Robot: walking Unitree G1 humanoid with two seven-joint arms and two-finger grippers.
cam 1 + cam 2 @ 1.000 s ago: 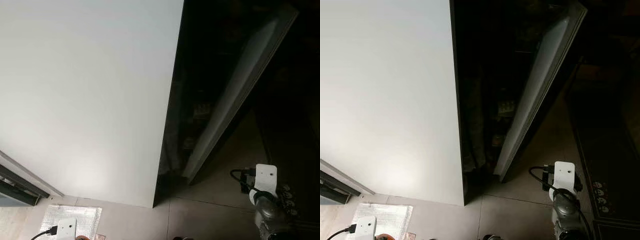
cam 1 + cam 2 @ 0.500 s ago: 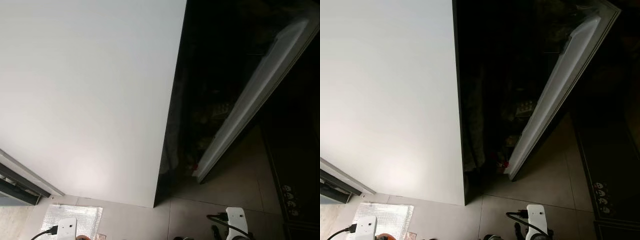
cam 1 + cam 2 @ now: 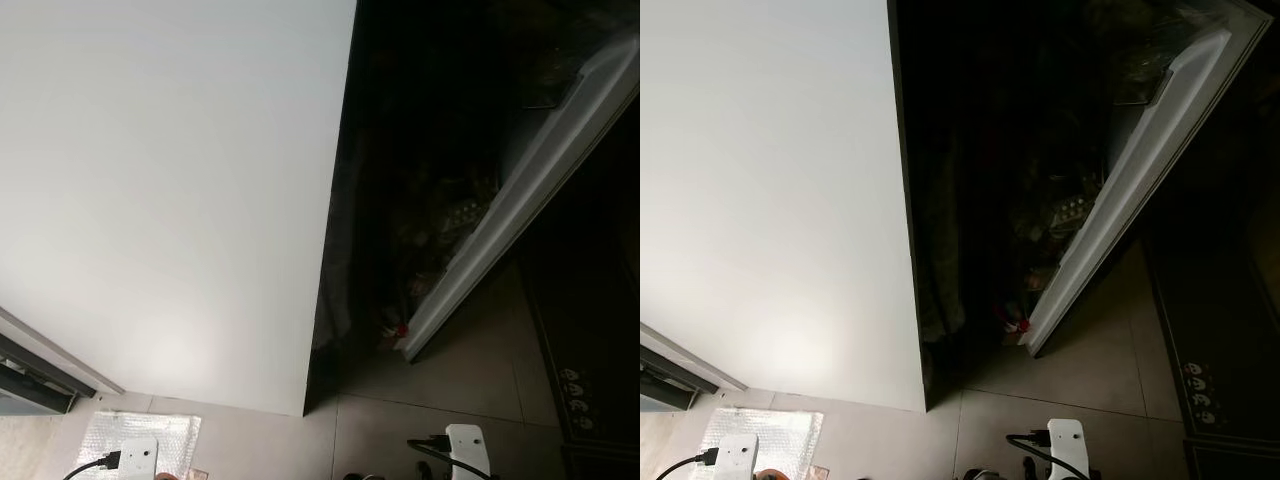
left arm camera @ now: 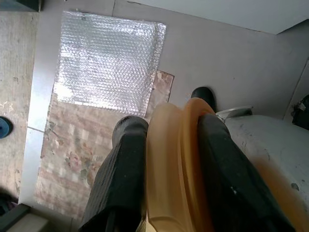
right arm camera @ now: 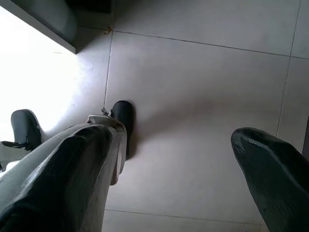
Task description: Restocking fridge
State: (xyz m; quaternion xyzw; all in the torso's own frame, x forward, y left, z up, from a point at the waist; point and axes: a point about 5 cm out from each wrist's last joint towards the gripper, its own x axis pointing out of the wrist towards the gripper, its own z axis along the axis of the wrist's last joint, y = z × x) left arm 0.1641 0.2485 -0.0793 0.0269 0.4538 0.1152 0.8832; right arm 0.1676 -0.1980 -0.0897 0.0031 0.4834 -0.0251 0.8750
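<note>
Left gripper — fingers clamped on an orange dish wedged between them, lower centre of the left wrist view, above a bubble-wrap sheet | Right gripper — fingers spread wide over bare floor tiles | Fridge — white door upper left; dark open compartment and open door at right.

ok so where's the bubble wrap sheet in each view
left eye view: bubble wrap sheet, bottom left corner.
right eye view: the sheet, bottom left corner.
left wrist view: on floor beyond left gripper clamping orange object.
shared landmark: white panel, its lower edge beside it.
</note>
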